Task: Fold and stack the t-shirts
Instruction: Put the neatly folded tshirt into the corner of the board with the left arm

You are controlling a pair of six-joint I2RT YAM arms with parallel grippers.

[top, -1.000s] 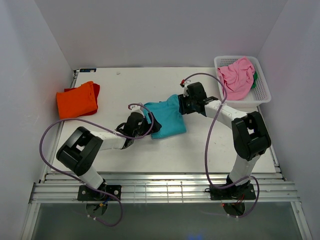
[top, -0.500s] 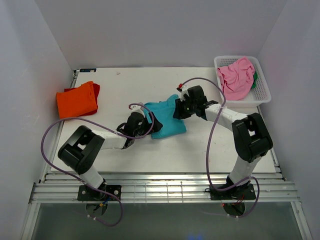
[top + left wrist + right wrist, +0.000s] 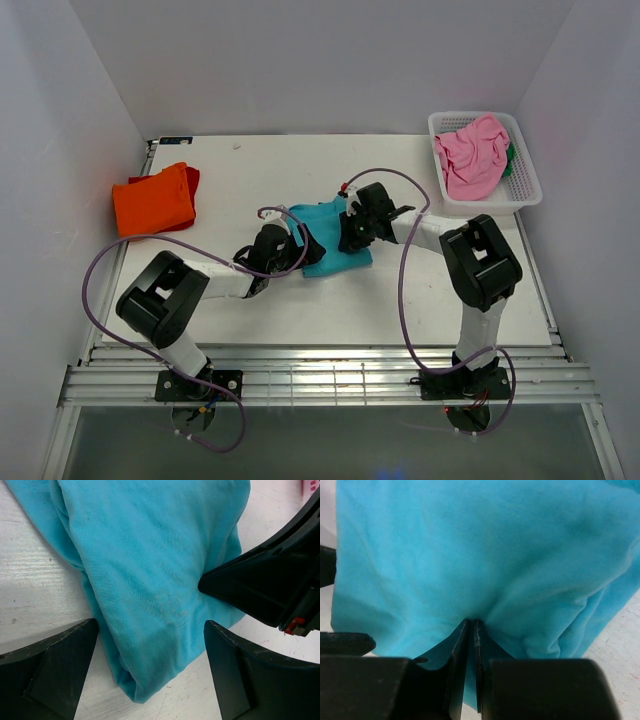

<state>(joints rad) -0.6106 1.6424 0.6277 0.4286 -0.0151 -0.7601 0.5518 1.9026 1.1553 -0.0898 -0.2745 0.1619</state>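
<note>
— One thing has shifted: the right hand (image 3: 471, 624), its two fingers pressed together on a pinch of the teal knit-cloth t-shirt (image 3: 322, 224), has swung from right of centre in the overhead frame toward the middle. It has come down on the shirt's right side.

— So the shirt is narrower?

— No, it is as wide as before at frame centre, doubled on itself. I judge this a fold partway through, not yet laid flat or let go.

— And the left hand (image 3: 150, 630)?

— Fingers apart, one on each side of the bundle's rounded end, gripping nothing that I can see. It sits where it sat a second ago.

— Where are the others?

— A folded bright orange t-shirt (image 3: 152, 203) lies at the left edge, middle height. A crumpled pink t-shirt (image 3: 470, 155) and a scrap of green cloth (image 3: 513, 160) sit in the white lattice plastic basket (image 3: 528, 192), upper right.

— Room to move?

— The white counter (image 3: 250, 170) is bare above and below the teal bundle, and a broad strip separates it from the orange one. Carrying it left looks unobstructed to me. The two hands are just beside each other over the cloth, though, and the right one's black tip fills the right of the left wrist view. Purple cables (image 3: 401, 290) loop near both arms, and walls close in at left and right.
</note>
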